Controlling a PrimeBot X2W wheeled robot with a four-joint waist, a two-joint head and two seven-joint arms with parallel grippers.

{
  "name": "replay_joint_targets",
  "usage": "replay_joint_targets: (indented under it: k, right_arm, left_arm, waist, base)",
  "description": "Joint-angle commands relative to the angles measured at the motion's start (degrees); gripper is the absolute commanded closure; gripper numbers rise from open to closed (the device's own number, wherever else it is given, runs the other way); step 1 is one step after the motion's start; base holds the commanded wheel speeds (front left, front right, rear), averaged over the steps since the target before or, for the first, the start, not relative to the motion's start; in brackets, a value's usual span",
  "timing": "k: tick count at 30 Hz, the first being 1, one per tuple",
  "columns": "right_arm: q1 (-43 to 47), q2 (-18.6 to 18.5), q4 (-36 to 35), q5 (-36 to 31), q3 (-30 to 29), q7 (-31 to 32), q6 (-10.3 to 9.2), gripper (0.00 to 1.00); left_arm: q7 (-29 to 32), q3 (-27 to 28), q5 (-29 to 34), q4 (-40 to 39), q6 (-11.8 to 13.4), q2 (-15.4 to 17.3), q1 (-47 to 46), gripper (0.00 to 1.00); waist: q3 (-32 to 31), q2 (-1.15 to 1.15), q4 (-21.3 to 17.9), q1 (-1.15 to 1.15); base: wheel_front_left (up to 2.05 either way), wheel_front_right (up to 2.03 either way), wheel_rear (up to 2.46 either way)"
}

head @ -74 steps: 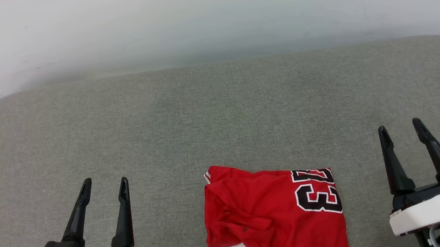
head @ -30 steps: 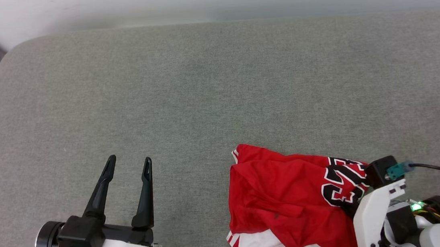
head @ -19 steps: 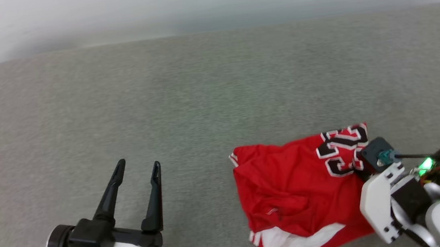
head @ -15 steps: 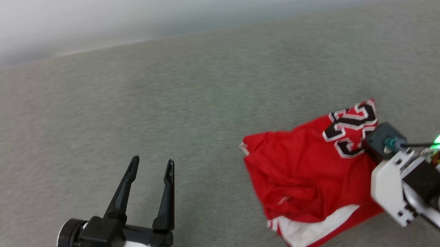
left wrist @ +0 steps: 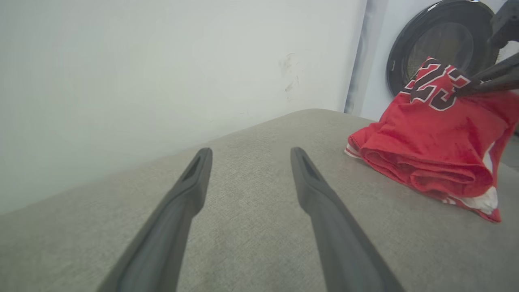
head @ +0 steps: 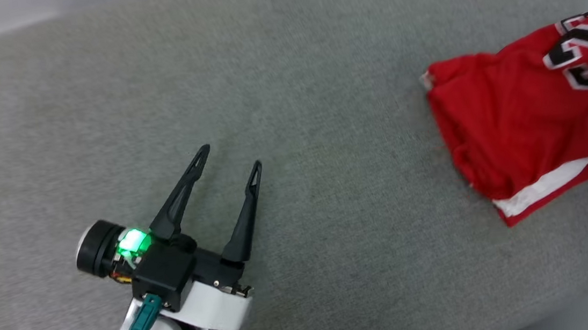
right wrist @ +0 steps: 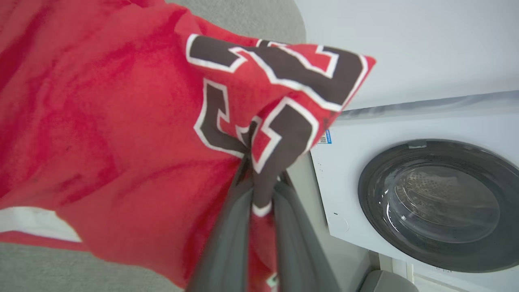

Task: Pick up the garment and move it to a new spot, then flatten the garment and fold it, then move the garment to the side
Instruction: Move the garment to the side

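The garment (head: 516,122), a red jersey with a black-and-white number print and a white sleeve, lies bunched at the right end of the grey cushion (head: 286,79). Its printed corner is lifted. My right gripper (right wrist: 259,178) is shut on that printed fabric, which drapes over its fingers. In the left wrist view the garment (left wrist: 425,142) hangs from my right gripper (left wrist: 460,90) at the right edge. My left gripper (head: 230,157) stands open over bare cushion, well left of the garment, with nothing between its fingers (left wrist: 194,190).
A white front-loading washing machine (right wrist: 429,202) with a dark round door (left wrist: 442,40) stands just beyond the cushion's right end. A pale wall (left wrist: 162,81) runs behind the cushion. The cushion's edge (head: 581,293) drops off at the lower right.
My right gripper has closed on the garment's printed corner and dragged it to the cushion's right end. The head view has swung meanwhile. My left gripper has stayed open.
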Motion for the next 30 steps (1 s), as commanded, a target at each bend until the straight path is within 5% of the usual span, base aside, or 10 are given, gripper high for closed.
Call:
replay_joint_targets:
  k: [1,9,22,23,24,25,30]
  right_arm:
    - [-1.4,-0.3,1.6,-0.1,-1.1,-1.4,-0.10,1.00]
    - [-3.6,-1.8,12.9,-3.0,-8.6,-9.8,-0.11,1.00]
    - [-5.9,2.7,24.2,-9.0,-21.5,-16.7,-0.11,1.00]
    - [-6.1,3.2,24.4,-9.3,-21.9,-17.0,-0.11,0.69]
    - [-6.2,3.7,24.5,-9.7,-22.1,-17.3,-0.11,0.18]
    - [-6.2,4.3,24.7,-9.8,-22.4,-17.2,-0.11,0.00]
    - [-6.9,5.7,23.2,-10.8,-23.6,-17.7,-0.11,0.00]
  left_arm:
    - [-0.1,-0.5,0.5,-0.4,0.0,1.0,-1.3,0.00]
    - [-0.1,-4.4,0.7,-3.3,-0.1,4.2,-6.7,0.00]
    - [0.0,-5.6,0.1,-5.2,0.0,7.1,-10.3,0.00]
    - [0.0,-5.6,0.1,-5.1,0.0,7.1,-10.3,0.00]
    - [0.0,-5.6,0.0,-5.0,0.0,7.0,-10.1,0.00]
    - [0.0,-5.7,-0.1,-5.0,0.0,6.9,-10.0,0.00]
    - [0.0,-5.4,-0.6,-5.1,0.7,5.7,-9.1,0.00]
  waist:
    - [5.3,0.00,-2.9,0.00]
    - [13.9,0.00,-2.0,0.00]
    - [19.7,0.00,-1.1,0.00]
    - [19.5,0.00,-1.0,0.00]
    - [19.1,0.00,-1.0,0.00]
    - [18.7,0.00,-0.9,0.00]
    - [14.7,0.00,-0.4,0.00]
  base:
    - [0.00,0.00,0.00]
    - [0.00,0.00,0.00]
    - [0.00,0.00,0.00]
    - [0.00,0.00,0.00]
    - [0.00,0.00,0.00]
    - [0.00,0.00,0.00]
    - [0.00,0.00,0.00]
